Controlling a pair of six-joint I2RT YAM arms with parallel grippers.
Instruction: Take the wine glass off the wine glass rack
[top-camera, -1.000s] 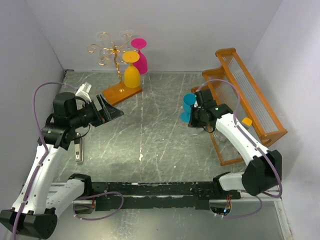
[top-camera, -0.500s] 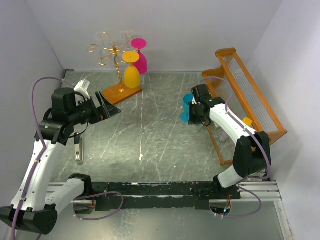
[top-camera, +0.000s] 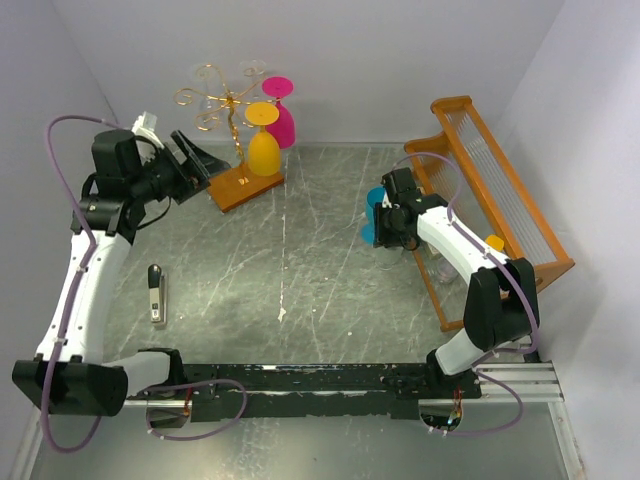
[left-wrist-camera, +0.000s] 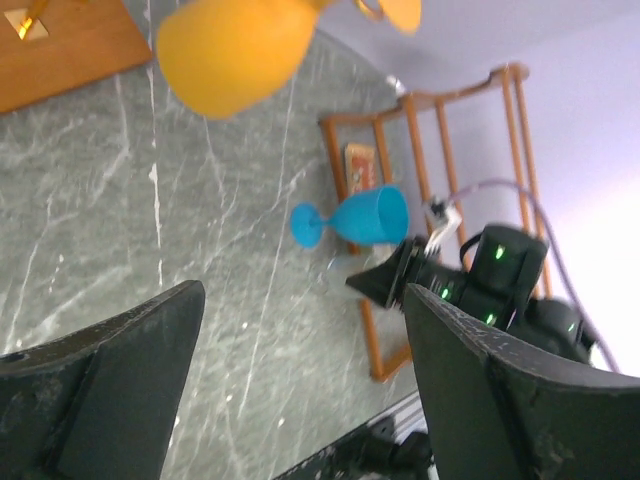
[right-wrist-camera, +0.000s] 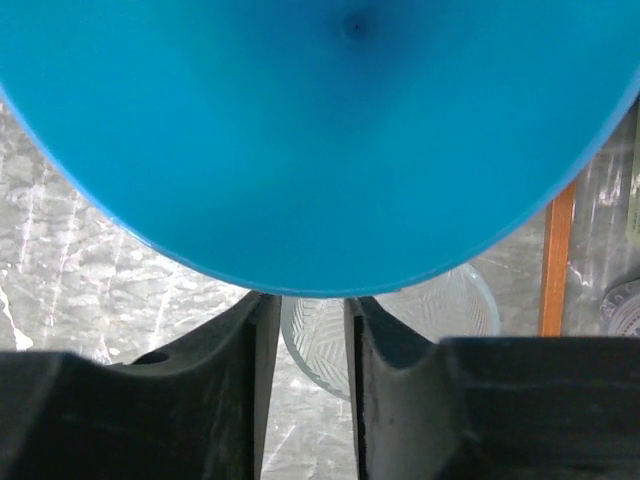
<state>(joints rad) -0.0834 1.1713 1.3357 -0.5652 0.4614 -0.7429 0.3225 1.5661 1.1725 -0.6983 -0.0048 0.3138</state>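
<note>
The wine glass rack (top-camera: 222, 98), gold wire on a wooden base (top-camera: 245, 186), stands at the back left. A yellow wine glass (top-camera: 263, 150) hangs bowl-down from it, and a pink one (top-camera: 283, 118) hangs behind. My left gripper (top-camera: 205, 160) is open just left of the base, holding nothing. The left wrist view shows the yellow wine glass (left-wrist-camera: 235, 50) above the wide gripper (left-wrist-camera: 300, 300). A blue wine glass (top-camera: 374, 212) stands upright on the table at centre right. My right gripper (right-wrist-camera: 312, 300) reaches under its bowl (right-wrist-camera: 320, 130) with the jaws slightly apart. The stem is hidden in the right wrist view.
A larger orange wooden rack (top-camera: 500, 190) with clear slats fills the right side. A clear patterned glass (right-wrist-camera: 420, 310) sits under it. A small black-and-silver object (top-camera: 156, 293) lies on the table at the left. Walls close in on three sides.
My left arm rose and swung back toward the wire rack, still open. The right gripper's jaws parted slightly at the blue glass, which stayed put.
</note>
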